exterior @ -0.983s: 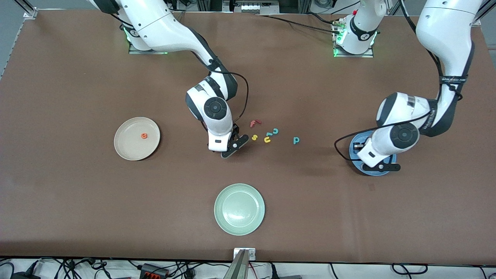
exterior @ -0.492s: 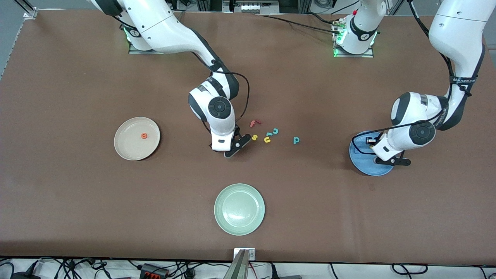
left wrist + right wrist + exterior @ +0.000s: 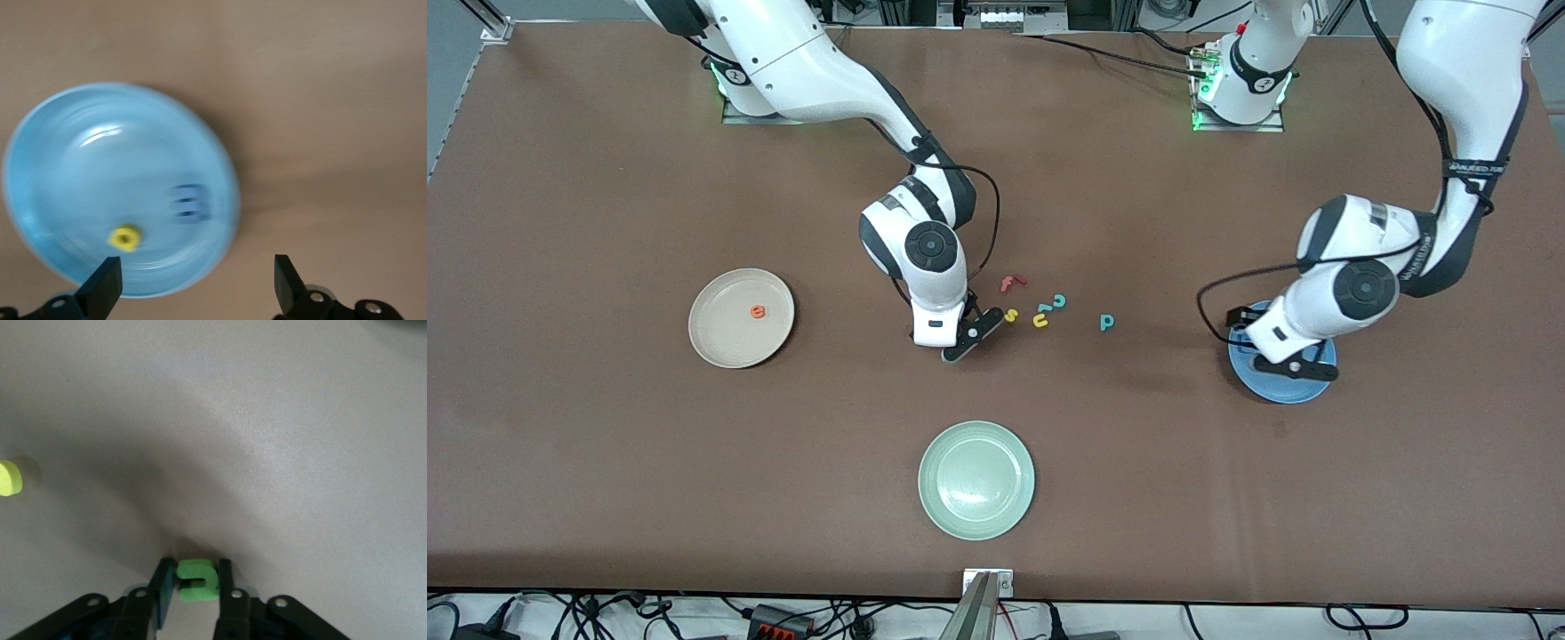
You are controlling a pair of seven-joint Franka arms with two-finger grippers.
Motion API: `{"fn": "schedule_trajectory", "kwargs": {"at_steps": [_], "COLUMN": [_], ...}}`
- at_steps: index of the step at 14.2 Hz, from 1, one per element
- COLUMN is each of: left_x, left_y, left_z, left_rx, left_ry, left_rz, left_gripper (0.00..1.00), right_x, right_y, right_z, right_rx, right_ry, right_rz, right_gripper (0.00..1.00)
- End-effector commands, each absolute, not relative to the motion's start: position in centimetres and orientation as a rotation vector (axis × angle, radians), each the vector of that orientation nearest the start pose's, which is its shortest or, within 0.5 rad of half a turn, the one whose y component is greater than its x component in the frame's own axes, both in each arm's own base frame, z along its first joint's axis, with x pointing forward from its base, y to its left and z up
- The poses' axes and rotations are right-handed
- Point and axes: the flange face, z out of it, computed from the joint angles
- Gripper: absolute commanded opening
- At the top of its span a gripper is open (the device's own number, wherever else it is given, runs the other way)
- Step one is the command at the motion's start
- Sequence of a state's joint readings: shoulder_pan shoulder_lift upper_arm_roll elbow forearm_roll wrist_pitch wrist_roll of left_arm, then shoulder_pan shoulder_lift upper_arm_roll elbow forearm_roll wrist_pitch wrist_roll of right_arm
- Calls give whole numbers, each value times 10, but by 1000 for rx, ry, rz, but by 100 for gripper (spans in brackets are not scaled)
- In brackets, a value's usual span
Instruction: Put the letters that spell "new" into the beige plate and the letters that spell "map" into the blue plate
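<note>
A small bunch of foam letters lies in the middle of the table (image 3: 605,498): a red f (image 3: 1010,283), a yellow s (image 3: 1011,315), a yellow u (image 3: 1040,319) and a teal c (image 3: 1059,301), all close together, with one more small teal bit touching the u that is too tiny to read. The teal p (image 3: 1106,322) lies a little apart from them, toward the left arm's end. A pale green plate (image 3: 976,480) sits nearer the front camera than the letters, and nothing lies in it. The right gripper (image 3: 194,590) is down at the table just beside the s, and its fingers pinch the green n (image 3: 197,579). In the front view the right arm's wrist covers the n. The beige plate (image 3: 720,342) sits toward the right arm's end, well apart from the letters, with the orange e (image 3: 758,312) in it. The blue plate (image 3: 53,147) sits toward the left arm's end. The left gripper (image 3: 193,287) hangs over it with its fingers spread wide and nothing between them. In the plate lies the yellow a (image 3: 124,238), and beside it a dark blue blur, maybe the m (image 3: 189,201). In the front view the left arm hides most of that plate.
</note>
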State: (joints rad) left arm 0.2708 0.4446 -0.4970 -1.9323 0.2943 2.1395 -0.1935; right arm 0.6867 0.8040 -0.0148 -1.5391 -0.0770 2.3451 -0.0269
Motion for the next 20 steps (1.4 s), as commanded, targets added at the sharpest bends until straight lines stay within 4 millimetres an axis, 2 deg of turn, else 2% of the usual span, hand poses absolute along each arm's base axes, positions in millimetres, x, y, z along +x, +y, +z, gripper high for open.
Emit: {"fn": "schedule_trajectory", "kwargs": {"at_steps": [1,3,5,6,8,9,10,12,13,14,15,17,18,20], "left_x": [579,564,553,548,541,543,544,542,542,542,540,539,538,535], "left_y": [-181,-234,-264,-276,-298,-295,-292,-293,-294,-293,-293,-295,-296,-301], "left_z": [266,254,240,233,215,201,191,186,186,185,180,178,176,174], "left_rx": [-3095,-3121,-3166,-3181,-3217,-3219,-3208,-3190,-3183,-3184,-3184,-3185,-3186,-3186], "left_ry": [471,537,354,287,245,230,242,247,248,243,241,234,219,218], "left_rz": [213,187,163,159,138,112,91,76,67,69,83,91,96,105], "left_gripper": [100,100,100,100,100,99,98,88,79,75,67,59,58,56], "right_x": [558,562,575,583,609,617,624,636,640,637,630,609,593,575], "right_y": [437,434,428,416,373,351,319,262,233,212,198,165,158,151], "right_z": [175,180,196,202,228,240,249,259,265,273,280,285,277,257], "right_rx": [-2984,-2987,-2992,-3005,-3049,-3071,-3106,-3149,-3162,-3166,-3166,-3155,-3150,-3146], "right_ry": [-1188,-1168,-1118,-1082,-1003,-951,-876,-744,-678,-631,-603,-532,-522,-522], "right_rz": [-47,-58,-81,-67,-21,21,122,289,351,425,486,576,603,609], "right_gripper": [30,29,29,29,29,29,29,29,29,29,29,30,30,30]}}
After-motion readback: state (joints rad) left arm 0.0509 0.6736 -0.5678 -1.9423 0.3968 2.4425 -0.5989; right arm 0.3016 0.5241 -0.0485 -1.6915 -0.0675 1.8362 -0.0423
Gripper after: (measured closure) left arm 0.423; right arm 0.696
